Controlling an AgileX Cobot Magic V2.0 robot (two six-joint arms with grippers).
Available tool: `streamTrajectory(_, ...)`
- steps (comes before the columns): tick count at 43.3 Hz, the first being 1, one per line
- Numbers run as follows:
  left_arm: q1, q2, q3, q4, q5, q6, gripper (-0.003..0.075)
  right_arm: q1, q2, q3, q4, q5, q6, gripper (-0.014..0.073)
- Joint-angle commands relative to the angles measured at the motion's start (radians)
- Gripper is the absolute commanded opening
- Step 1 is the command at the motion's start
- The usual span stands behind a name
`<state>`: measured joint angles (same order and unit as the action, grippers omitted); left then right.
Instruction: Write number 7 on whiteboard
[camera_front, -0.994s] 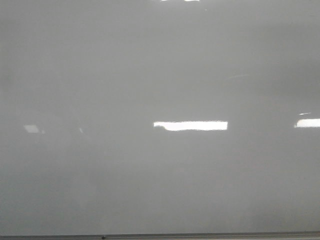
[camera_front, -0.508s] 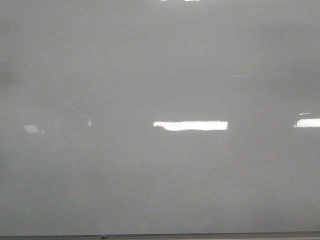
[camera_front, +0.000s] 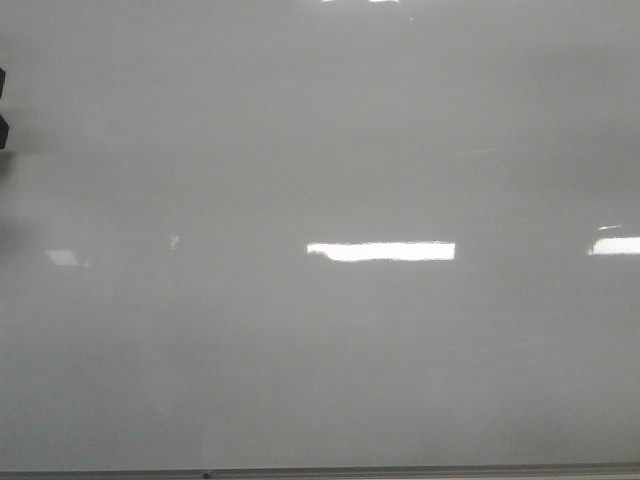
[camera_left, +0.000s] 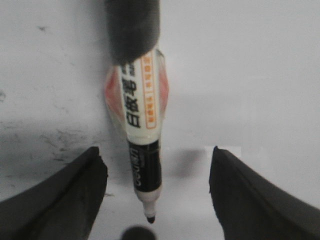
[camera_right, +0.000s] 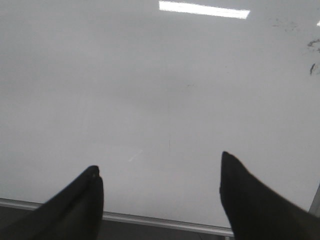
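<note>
Both the left tool and the right tool have plain matte black, tapering fingers.

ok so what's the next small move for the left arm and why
Probably ease the marker tip down onto the whiteboard to start the top stroke of the 7. The board shows no black stroke yet, and the tip, between the spread fingers of the left gripper, seems to hover just off the surface.
</note>
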<state>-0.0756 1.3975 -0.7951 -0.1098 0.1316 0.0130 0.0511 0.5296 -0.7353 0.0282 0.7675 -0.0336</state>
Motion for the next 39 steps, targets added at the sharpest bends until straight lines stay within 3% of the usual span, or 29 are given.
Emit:
streamTrajectory(1,-0.008,-0.011,-0.034,-0.008,-0.103,-0.002,0.0436,0.002,0.011,-0.026,0.002,-0.069,-0.008,0.0520)
streamTrajectory(6,-0.008,0.000,-0.034,-0.008,-0.132,-0.002,0.0388,0.002,0.011,-0.026,0.002,-0.069,-0.008,0.0520)
streamTrajectory(17,-0.008,0.004,-0.034,-0.008,-0.132,-0.002,0.0155,0.002,0.011,-0.026,0.002,-0.072,-0.008,0.0520)
streamTrajectory(27,-0.008,-0.007,-0.034,-0.008,-0.120,-0.002,0.0029,0.002,0.011,-0.026,0.002,-0.088,-0.008,0.0520)
streamTrajectory(31,-0.008,-0.033,-0.039,0.000,-0.070,-0.002,-0.0001,0.002,0.010,-0.026,0.002,-0.099,-0.008,0.0520)
streamTrajectory(39,-0.008,-0.144,-0.108,0.036,0.218,0.014,-0.0021,0.002,0.008,-0.037,0.002,-0.090,-0.008,0.0520)
